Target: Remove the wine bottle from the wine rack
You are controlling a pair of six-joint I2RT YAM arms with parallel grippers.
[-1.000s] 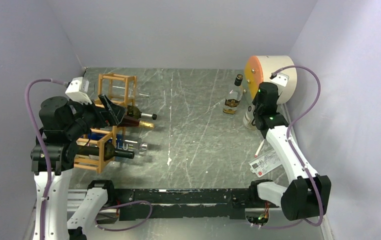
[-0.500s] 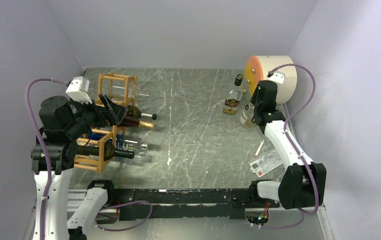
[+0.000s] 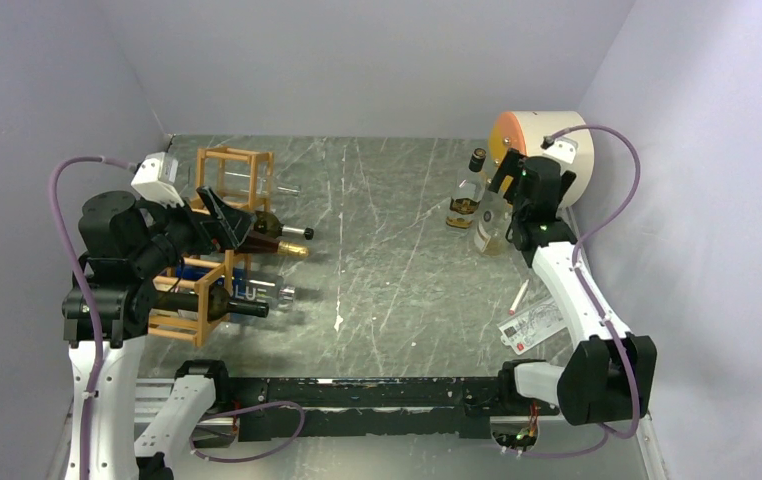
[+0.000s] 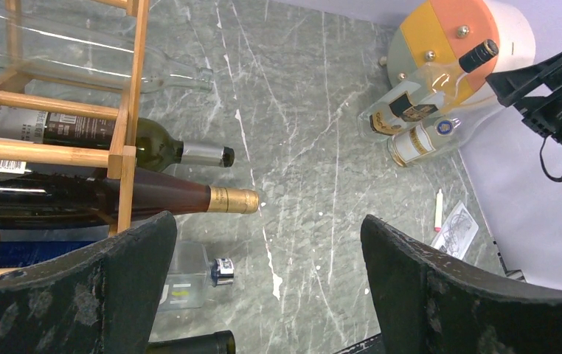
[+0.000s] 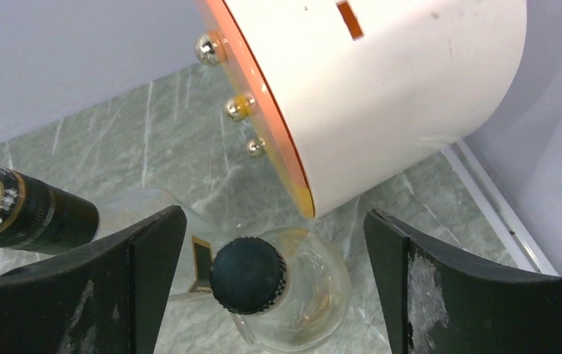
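- The left gripper [image 4: 267,221] is pictured with its jaws spread wide and nothing between them, held just beside the wine rack [image 4: 127,110] at the left of the table [image 3: 387,250].
- The wine bottle [image 4: 116,200], dark with a gold-foil neck, is seen lying on its side in the rack, its neck projecting past the front bars.
- A green bottle [image 4: 153,147] is lodged just beside it, and a clear glass bottle [image 4: 108,59] is laid in the next cell beyond that.
- The right gripper [image 5: 272,221] is shown at the far right corner, its jaws wide apart and nothing gripped. A dark-capped bottle [image 5: 248,274] is seen below the gap, untouched.
- A clear glass bottle [image 5: 42,214] is stood just beside it, and a white-and-orange drum [image 5: 381,96] is set behind.
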